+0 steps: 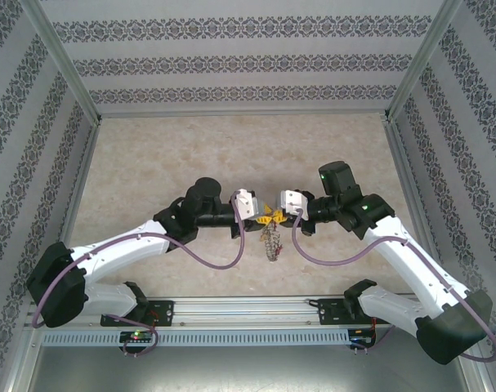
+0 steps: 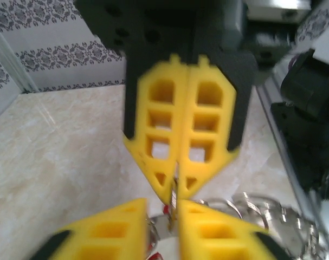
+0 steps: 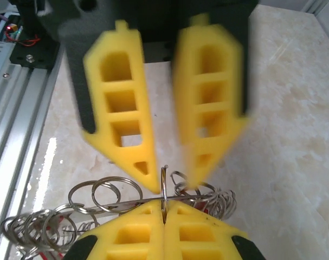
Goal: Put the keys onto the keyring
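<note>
Overhead: both arms reach inward and meet tip to tip above the middle of the worktop. The keyring hangs just below the meeting point as a small grey bunch. Whether its lower end touches the worktop cannot be told.

Right end effector: clenched. Its two yellow fingers are pressed flat together, pinching one thin upright wire loop of the keyring at the very tips. In the right wrist view a chain of small loops trails off to the left of the grip, and a tighter coil sits just to the right of it.

Left end effector: released, grasping nothing. Its fingers stand apart and blurred, tips pointing at the right one's tips. The pinched loop stands in line with the gap, just beside the inner edge of one finger; contact cannot be told.

Left wrist view: the right one's closed tips sit straight ahead, with bright metal between them and the left's own tips. A red speck lies low in that view, too blurred to identify
</note>
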### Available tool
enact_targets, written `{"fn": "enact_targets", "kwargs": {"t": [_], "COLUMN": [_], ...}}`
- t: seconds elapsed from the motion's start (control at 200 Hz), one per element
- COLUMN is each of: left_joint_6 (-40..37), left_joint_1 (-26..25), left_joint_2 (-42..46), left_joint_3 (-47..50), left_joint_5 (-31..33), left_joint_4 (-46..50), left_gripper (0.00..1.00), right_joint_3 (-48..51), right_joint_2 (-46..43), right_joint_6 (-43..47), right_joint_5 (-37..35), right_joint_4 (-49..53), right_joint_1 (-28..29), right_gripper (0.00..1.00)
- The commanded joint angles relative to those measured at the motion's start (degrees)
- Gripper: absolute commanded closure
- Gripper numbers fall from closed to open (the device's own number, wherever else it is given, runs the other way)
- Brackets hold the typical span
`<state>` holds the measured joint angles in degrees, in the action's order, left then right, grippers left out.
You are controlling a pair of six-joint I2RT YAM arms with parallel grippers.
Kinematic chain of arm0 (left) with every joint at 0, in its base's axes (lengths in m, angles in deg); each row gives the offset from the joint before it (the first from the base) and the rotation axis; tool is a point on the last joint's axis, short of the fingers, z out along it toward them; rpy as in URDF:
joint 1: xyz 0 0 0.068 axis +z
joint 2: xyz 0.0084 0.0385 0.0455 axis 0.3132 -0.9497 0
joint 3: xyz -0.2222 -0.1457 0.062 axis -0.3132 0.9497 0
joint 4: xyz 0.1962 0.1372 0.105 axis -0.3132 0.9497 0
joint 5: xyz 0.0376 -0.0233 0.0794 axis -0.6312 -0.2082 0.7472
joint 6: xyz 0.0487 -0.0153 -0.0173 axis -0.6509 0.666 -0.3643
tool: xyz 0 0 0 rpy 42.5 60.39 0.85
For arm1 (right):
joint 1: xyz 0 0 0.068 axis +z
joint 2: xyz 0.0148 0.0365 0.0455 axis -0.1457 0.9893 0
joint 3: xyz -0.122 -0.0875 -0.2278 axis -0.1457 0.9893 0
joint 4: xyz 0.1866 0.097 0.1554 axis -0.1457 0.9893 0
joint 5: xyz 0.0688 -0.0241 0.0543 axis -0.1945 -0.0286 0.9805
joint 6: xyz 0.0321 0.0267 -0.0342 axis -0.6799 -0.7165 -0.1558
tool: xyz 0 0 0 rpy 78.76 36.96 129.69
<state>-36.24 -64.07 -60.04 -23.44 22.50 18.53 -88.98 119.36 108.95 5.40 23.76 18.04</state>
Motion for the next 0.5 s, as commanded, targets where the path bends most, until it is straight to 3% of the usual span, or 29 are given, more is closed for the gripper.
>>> {"fn": "enact_targets", "kwargs": {"t": [0.0, 0.18, 0.495], "left_joint_6": [-1.9, -8.4, -10.0], "left_joint_1": [1.7, 1.9, 3.0], "left_joint_2": [0.1, -3.7, -4.2], "left_joint_3": [-4.4, -11.6, -11.9], "left_joint_5": [-6.0, -8.8, -12.0], "left_joint_4": [4.3, 19.4, 22.2], "left_gripper": [0.66, 0.66, 0.66], "right_joint_3": [-2.2, -3.0, -2.1], "right_joint_2": [0.1, 0.4, -0.7], "right_joint_6": [1.2, 1.2, -0.1], "right_joint_5": [2.8, 1.3, 0.2], "right_joint_4": [2.3, 3.5, 3.2], "right_joint_1": [-0.1, -0.1, -1.1], "right_gripper": [1.00, 1.00, 1.00]}}
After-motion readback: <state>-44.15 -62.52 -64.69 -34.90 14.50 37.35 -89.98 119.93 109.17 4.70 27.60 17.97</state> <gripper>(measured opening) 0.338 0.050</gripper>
